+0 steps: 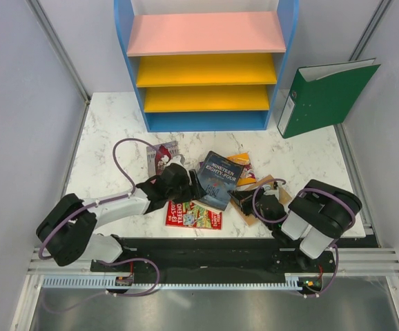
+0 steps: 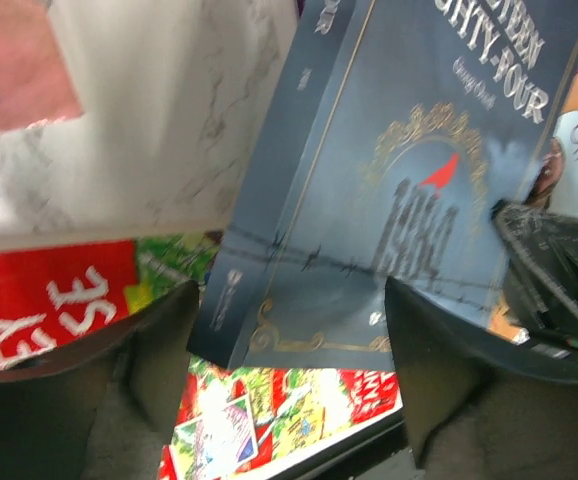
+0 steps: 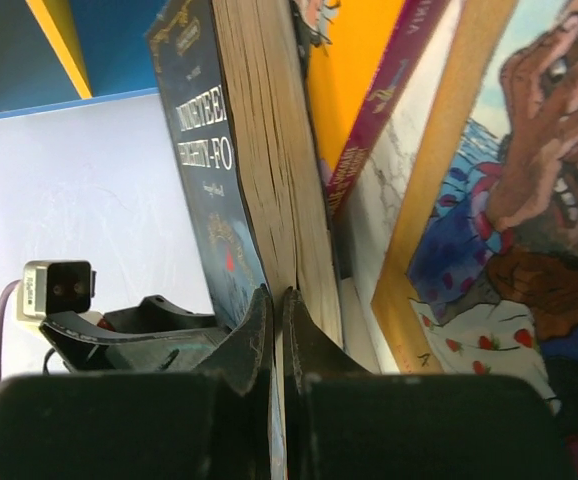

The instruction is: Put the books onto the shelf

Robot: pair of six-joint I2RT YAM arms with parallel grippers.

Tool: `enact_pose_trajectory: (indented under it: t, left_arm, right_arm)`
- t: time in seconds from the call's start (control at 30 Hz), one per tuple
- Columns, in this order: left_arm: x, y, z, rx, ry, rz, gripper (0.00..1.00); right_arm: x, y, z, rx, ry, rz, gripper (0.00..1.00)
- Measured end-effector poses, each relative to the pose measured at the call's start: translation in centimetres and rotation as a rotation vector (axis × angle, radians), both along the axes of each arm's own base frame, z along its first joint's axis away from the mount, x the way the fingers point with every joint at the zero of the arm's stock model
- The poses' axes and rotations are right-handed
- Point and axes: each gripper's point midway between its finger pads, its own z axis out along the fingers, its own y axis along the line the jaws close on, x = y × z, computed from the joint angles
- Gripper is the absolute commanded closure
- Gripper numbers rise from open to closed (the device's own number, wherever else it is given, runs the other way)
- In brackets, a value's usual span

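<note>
The shelf point(image 1: 206, 33) stands at the far side of the table point(image 1: 113, 131), and no book is on it yet. The books point(image 1: 217, 194) lie in a heap close to the two arms, well apart from the shelf. The dark blue book point(image 1: 221, 176), "Nineteen Eighty-Four", is on top of the heap and is tipped up on one side. Under it lies the red book point(image 1: 192, 217). A small maroon book point(image 1: 165, 150) is just beside the left arm, and orange books point(image 1: 243, 162) poke out on the right.

The left gripper point(image 2: 289, 300) is wide open. One corner of the blue book sits between its two fingers point(image 2: 159, 350), but they do not squeeze it. The right gripper point(image 3: 274, 305) is shut tight, with its tips pushed in at the bottom of the blue book's page edge. It seems to prop the book up. I cannot tell if it pinches a page or the cover.

I think the job now is for the left gripper to take the blue book. To do it well, it should slide a bit further over the corner, so more of the book is between the fingers. Then it should close on the blue book only, not the red one below. The right gripper should hold the book up until the grip is firm. A thin book can slip or flop, so lift it slowly
</note>
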Motion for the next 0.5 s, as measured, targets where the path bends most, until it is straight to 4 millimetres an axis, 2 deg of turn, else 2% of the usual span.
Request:
enact_pose_trajectory:
  t: [0.07, 0.23, 0.37, 0.5]
  left_arm:
    - [0.4, -0.4, 0.0, -0.01, -0.011, 0.0, 0.42]
    - [0.5, -0.5, -0.4, -0.01, -0.008, -0.004, 0.6]
    - [0.7, -0.9, 0.3, -0.035, -0.022, -0.014, 0.88]
    - [0.5, -1.4, 1.1, -0.058, -0.041, -0.056, 0.97]
  right_arm:
    - [-0.1, 0.1, -0.4, 0.0, 0.01, 0.003, 1.0]
    - [-0.2, 0.0, -1.9, 0.01, 0.053, -0.004, 1.0]
    - [-0.1, 0.1, -2.4, 0.049, 0.069, -0.013, 1.0]
    - [0.2, 0.1, -2.3, 0.058, 0.064, -0.019, 1.0]
